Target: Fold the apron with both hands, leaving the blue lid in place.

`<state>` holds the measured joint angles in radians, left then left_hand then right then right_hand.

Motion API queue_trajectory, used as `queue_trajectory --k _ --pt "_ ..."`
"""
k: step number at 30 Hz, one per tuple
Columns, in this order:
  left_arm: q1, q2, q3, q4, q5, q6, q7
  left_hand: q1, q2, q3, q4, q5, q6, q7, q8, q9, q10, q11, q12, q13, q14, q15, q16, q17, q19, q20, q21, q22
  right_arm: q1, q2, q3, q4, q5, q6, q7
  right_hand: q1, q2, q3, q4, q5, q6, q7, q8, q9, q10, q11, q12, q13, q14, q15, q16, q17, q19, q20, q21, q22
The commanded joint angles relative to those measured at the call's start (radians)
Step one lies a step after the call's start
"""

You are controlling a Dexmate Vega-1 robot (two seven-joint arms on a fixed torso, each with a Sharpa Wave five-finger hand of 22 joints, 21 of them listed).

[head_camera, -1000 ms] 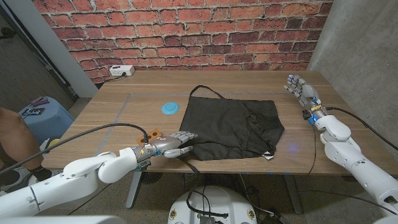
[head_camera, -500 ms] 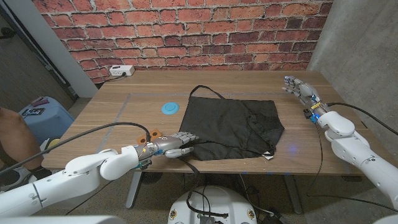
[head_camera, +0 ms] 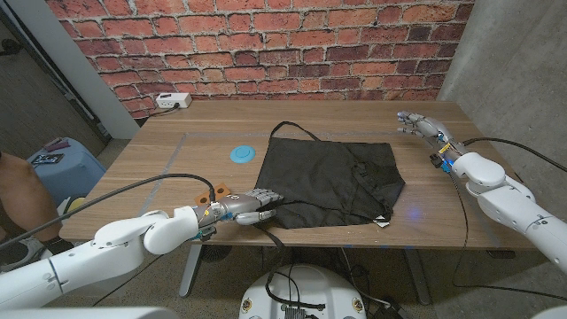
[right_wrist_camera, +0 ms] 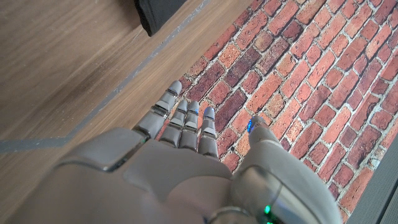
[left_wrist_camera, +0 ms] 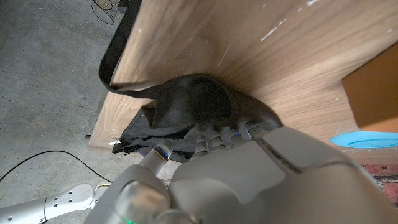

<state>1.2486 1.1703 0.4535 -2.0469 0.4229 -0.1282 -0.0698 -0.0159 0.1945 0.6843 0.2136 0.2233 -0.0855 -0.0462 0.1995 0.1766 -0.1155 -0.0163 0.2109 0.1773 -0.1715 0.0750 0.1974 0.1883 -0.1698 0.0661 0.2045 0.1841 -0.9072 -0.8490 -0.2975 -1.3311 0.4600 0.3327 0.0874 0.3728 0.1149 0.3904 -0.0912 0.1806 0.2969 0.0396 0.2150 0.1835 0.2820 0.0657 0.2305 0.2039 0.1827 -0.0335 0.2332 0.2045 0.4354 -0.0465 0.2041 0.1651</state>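
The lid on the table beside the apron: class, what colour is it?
Blue. The lid shows best in the head view, lying on the table just off the black apron.

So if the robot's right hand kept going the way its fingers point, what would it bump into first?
The right hand points across the far part of the table, past the apron's far edge. Nothing stands in that line; it probably reaches the brick wall first, though depth is unclear.

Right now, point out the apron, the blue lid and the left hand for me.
apron [head_camera: 341, 177], head view, middle of the black cloth.
blue lid [head_camera: 243, 153], head view, centre of the disc.
left hand [head_camera: 251, 204], head view, on the fingers at the apron's near left corner.
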Motion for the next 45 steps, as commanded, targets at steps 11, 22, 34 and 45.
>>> queue_trajectory --k 11,22,34,45 --pt "-0.030 -0.013 0.023 0.003 -0.010 0.019 -0.034 -0.015 -0.045 -0.061 -0.002 -0.027 0.045 -0.005 0.006 0.003 0.012 -0.014 -0.001 0.001 -0.078 -0.016 0.004 0.004 -0.129 -0.019 0.007 0.007 0.018 -0.039 -0.035 -0.040 -0.042 -0.072 0.012 0.008 0.004 -0.002 -0.006 -0.001 0.000 0.000 -0.001 0.006 0.005 -0.002 0.000 0.002 0.003 0.004 0.004 0.005 0.013 -0.016 0.001 0.005" --pt "-0.048 -0.015 0.031 0.009 -0.014 0.014 -0.053 -0.016 -0.049 -0.082 -0.002 -0.031 0.055 -0.004 0.005 0.002 0.018 -0.013 -0.001 0.001 -0.072 -0.016 0.005 0.004 -0.130 -0.018 0.007 0.008 0.010 -0.114 -0.055 -0.144 -0.120 -0.189 -0.019 0.008 0.003 -0.015 -0.016 -0.001 0.054 0.011 0.012 0.007 0.063 0.007 0.016 0.005 0.046 0.008 0.017 0.008 0.038 -0.001 0.004 0.005" --pt "-0.059 -0.020 0.039 0.018 -0.008 0.000 -0.053 -0.015 -0.041 -0.100 -0.002 -0.035 0.054 -0.002 -0.002 0.002 0.023 -0.013 -0.001 0.001 -0.069 -0.015 0.004 0.003 -0.130 -0.017 0.008 0.008 0.056 -0.143 -0.093 -0.182 -0.206 -0.272 -0.018 0.034 -0.026 -0.022 -0.050 0.000 0.068 0.023 0.010 0.007 0.078 0.019 0.020 0.014 0.074 0.019 0.019 0.002 0.066 0.010 0.008 0.006" --pt "-0.065 -0.023 0.044 0.023 -0.007 -0.008 -0.059 -0.014 -0.034 -0.111 -0.002 -0.038 0.051 -0.004 -0.006 0.002 0.024 -0.013 -0.003 0.001 -0.068 -0.015 0.004 0.003 -0.129 -0.017 0.009 0.008 0.112 -0.160 -0.143 -0.207 -0.328 -0.349 -0.030 0.128 -0.058 -0.011 -0.090 -0.001 0.145 0.032 0.024 0.008 0.166 0.018 0.059 0.034 0.138 0.024 0.028 0.000 0.106 0.040 0.008 0.006"
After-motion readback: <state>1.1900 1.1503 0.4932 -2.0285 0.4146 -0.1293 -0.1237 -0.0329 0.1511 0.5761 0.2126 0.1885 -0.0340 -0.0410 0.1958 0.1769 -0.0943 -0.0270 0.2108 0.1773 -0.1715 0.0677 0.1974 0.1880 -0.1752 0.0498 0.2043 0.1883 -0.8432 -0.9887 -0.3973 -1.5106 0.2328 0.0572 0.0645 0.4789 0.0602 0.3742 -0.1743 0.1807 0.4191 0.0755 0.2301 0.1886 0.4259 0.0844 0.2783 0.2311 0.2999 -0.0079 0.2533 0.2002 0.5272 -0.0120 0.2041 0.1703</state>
